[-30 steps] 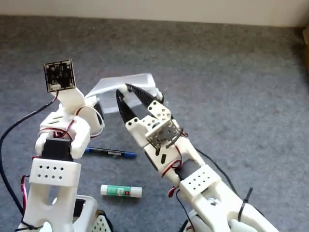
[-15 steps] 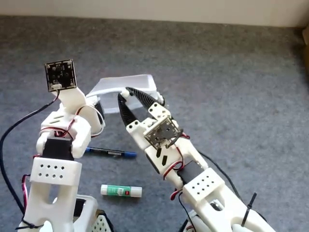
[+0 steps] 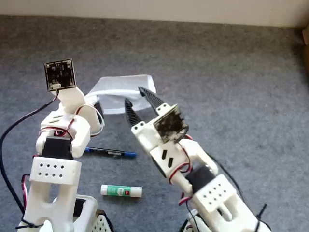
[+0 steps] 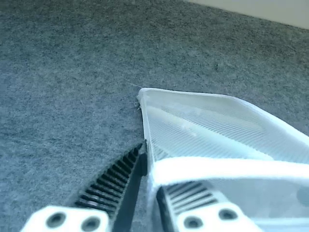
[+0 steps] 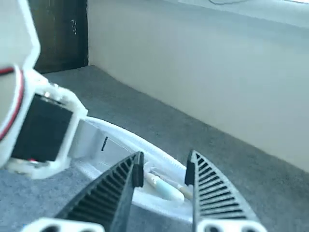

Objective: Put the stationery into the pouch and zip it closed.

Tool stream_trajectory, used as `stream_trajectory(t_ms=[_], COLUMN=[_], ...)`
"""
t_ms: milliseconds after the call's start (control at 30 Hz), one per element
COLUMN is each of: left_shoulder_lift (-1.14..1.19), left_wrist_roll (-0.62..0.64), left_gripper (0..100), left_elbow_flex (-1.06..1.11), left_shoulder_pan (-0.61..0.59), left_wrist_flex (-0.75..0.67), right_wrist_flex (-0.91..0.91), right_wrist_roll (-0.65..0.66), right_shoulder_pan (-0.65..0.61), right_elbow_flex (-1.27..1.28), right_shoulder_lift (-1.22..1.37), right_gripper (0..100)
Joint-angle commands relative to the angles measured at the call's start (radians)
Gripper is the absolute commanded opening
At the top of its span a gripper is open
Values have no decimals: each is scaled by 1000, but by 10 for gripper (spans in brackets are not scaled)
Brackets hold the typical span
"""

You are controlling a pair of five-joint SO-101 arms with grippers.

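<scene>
The left hand (image 4: 150, 166) pinches the pouch (image 4: 217, 130) rim (mouth agape); the right hand (image 5: 165, 157) hovers spread.

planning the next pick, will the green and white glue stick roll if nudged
Probably: the green-and-white cylindrical glue stick lies on its side, so it may roll. The grey carpet likely slows that. It looks rigid.

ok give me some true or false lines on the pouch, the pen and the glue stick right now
1. The left hand grips the pouch by its rim. True.
2. The right hand holds the glue stick. False: it is open and empty; the glue stick lies on the carpet.
3. The blue pen lies on the carpet outside the pouch. True.
4. The pouch is zipped closed. False: its mouth is open.
</scene>
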Motion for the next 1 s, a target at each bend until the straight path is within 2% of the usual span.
stream_trajectory(t_ms=[0, 133, 333, 467, 667, 967], left_shoulder_lift=[-7, -7, -8, -8, -8, -8], left_wrist_roll=[-9, -5, 0, 11, 31, 32], left_gripper=[7, 7, 7, 7, 7, 7], left_elbow_flex=[-2, -2, -8, -30, -30, -28], left_shoulder_pan=[-45, -131, -208, -248, -252, -248], left_wrist_flex=[-12, -51, -61, -57, -57, -58], right_wrist_flex=[334, 579, 708, 704, 575, 464], right_wrist_roll=[-55, -74, -26, -25, -25, -21], right_shoulder_pan=[8, 7, -79, -131, -216, -222], right_elbow_flex=[-188, -297, -252, -206, -206, -286], right_shoulder_lift=[-88, -90, -68, 85, 414, 794], right_gripper=[146, 146, 146, 147, 147, 147])
